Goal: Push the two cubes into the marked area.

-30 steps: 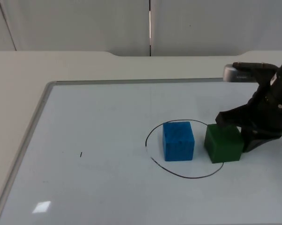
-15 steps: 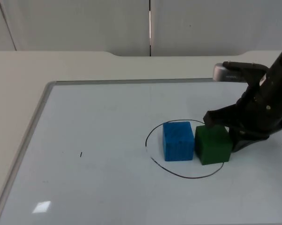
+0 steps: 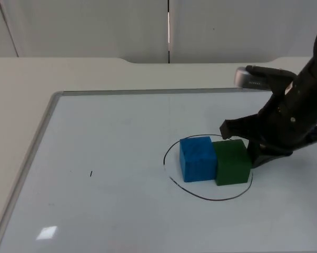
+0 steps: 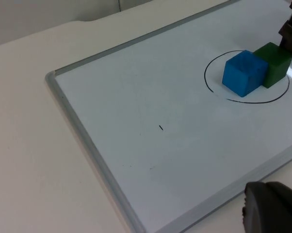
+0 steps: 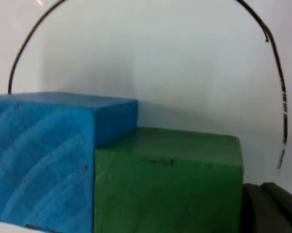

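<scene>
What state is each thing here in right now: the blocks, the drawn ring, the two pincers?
Blue cube: upright, inside the ring, touching the green cube.
Green cube: upright, inside the ring, pressed against the blue one.
Ring: drawn on the whiteboard, encloses both cubes.
Right pincer: right behind the green cube.
Left pincer: waiting off the board's edge, away from the cubes.

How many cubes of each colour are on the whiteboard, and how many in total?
Blue cube: 1
Green cube: 1
Total: 2
</scene>
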Motion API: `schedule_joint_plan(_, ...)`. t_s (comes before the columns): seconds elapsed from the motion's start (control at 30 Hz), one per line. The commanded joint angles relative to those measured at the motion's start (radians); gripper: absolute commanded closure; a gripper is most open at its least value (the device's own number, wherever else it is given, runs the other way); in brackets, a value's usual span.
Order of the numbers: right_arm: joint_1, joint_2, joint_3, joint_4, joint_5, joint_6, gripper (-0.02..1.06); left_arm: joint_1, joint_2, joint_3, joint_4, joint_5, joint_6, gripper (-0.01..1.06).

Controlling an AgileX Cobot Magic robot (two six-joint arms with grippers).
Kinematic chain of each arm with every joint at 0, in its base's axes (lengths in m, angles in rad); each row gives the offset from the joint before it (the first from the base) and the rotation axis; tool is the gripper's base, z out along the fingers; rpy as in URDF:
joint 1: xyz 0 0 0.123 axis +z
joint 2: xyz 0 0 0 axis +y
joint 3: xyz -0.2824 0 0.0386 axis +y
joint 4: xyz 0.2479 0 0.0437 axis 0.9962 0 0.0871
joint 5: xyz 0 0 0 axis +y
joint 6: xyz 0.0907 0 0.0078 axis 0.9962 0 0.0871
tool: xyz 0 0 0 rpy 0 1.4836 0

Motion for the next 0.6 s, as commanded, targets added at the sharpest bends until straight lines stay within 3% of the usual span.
schedule_joint_plan(0.0, 0.008, -0.005, 0.005, 0.012, -0.013, 0.0, 1.05, 0.003, -0.005, 0.005, -0.005, -0.007, -0.001, 1.05)
schedule_joint_plan(0.13, 0.008, -0.005, 0.005, 0.004, -0.019, -0.017, 1.05, 0.003, -0.005, 0.005, -0.005, -0.007, -0.001, 1.05)
schedule_joint_plan(0.27, 0.008, -0.013, 0.005, -0.057, -0.015, -0.02, 1.05, 0.003, -0.005, 0.005, -0.005, -0.007, -0.001, 1.05)
schedule_joint_plan(0.47, -0.008, -0.165, 0.005, -0.236, 0.032, -0.015, 1.05, 0.003, -0.005, 0.005, -0.005, -0.007, -0.001, 1.05)
schedule_joint_plan(0.57, -0.006, -0.248, 0.005, -0.282, 0.041, -0.015, 1.05, 0.003, -0.005, 0.005, -0.005, -0.007, -0.001, 1.05)
